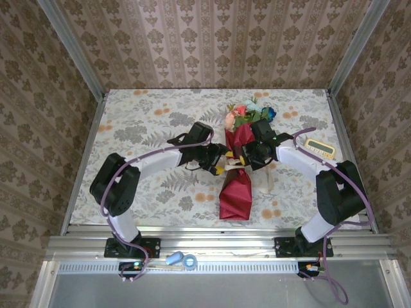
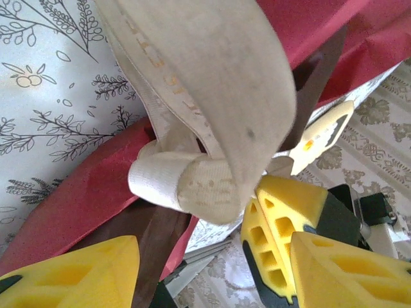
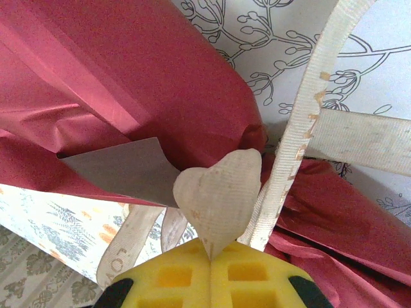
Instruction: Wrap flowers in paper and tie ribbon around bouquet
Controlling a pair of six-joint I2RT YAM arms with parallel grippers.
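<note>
right wrist: right fingers [image 3: 173, 277] clamp creased woven cream ribbon [image 3: 218, 192], left fingers [image 2: 77, 273] apart

Brown-and-cream damask wallpaper covered the back wall [image 1: 212, 38], the left wall [image 1: 32, 96] and the right wall [image 1: 385, 83]. Grey metal posts [image 1: 70, 48] rose at the 2 far corners. The table [image 1: 141, 115] wore a pale cloth printed with grey leaves and orange blossoms. An aluminium rail [image 1: 218, 244] ran along its near edge, with a smooth grey panel [image 1: 212, 292] below. The light was soft and even.
</note>
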